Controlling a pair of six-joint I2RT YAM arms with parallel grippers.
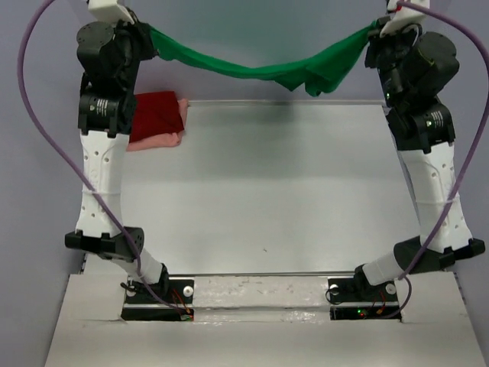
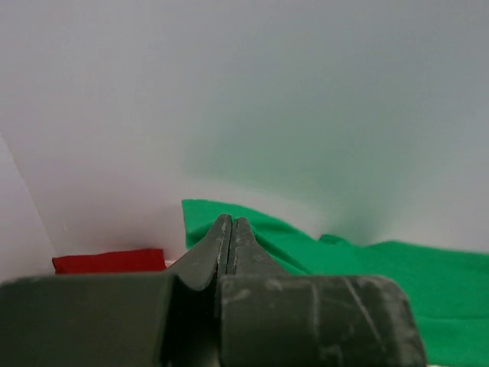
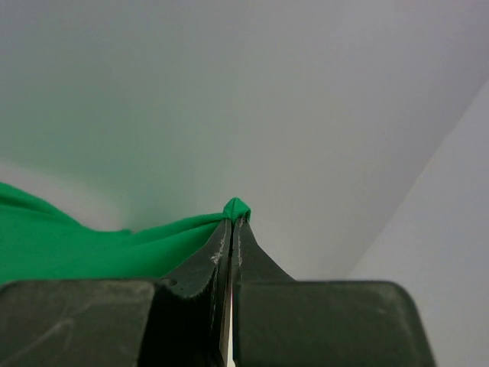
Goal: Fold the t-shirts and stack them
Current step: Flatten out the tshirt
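Top external: green t-shirt (image 1: 260,70) aloft

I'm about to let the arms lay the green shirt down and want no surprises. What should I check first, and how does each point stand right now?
1. Left pincer shut on the green t-shirt: ok.
2. Right pincer shut on it: ok, a tip of cloth pokes out past the fingertips.
3. Shirt stretched flat between the pincers: not ok, it sags in the middle and a bunch hangs near the right end.
4. Red t-shirt folded on top of the pink t-shirt at the far left of the table: ok.
5. Green shirt's height above the table: cannot tell.
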